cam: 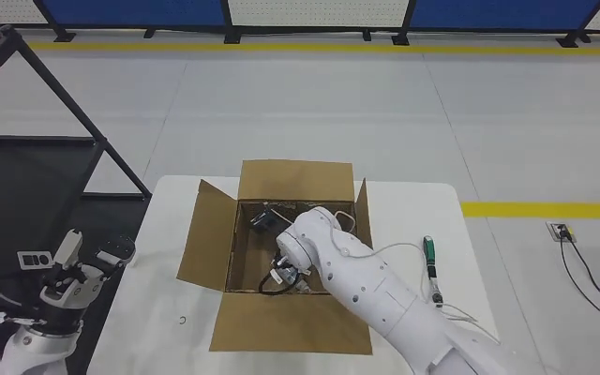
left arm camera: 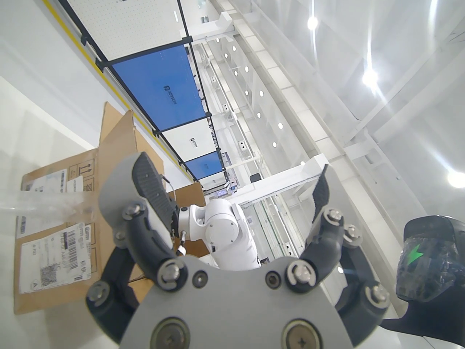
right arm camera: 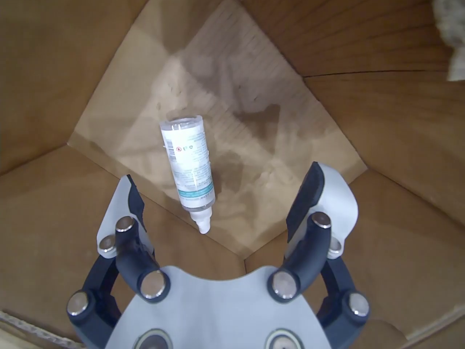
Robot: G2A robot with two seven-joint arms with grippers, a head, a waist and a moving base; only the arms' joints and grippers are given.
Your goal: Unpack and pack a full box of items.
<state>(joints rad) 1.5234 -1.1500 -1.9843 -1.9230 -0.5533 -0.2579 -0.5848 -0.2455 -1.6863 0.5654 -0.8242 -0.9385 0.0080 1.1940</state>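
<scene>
An open cardboard box (cam: pixel 217 234) stands in the middle of the white table, flaps spread out. My right arm reaches down into it. My right gripper (right arm camera: pixel 222 185) hangs open just above the box floor. A small white bottle (right arm camera: pixel 189 161) with a nozzle cap lies flat on the floor between and slightly beyond the fingers, untouched. My left gripper (left arm camera: pixel 234 176) is open and holds nothing, off the table's left edge (cam: pixel 94 261), pointing up toward the box's labelled side (left arm camera: pixel 54 227).
A green-handled tool (cam: pixel 430 258) lies on the table right of the box. Dark items show at the box's far side and a cable at its near side. A pale woven thing (right arm camera: pixel 452 19) shows at the box wall. A black frame (cam: pixel 66 103) stands at the left.
</scene>
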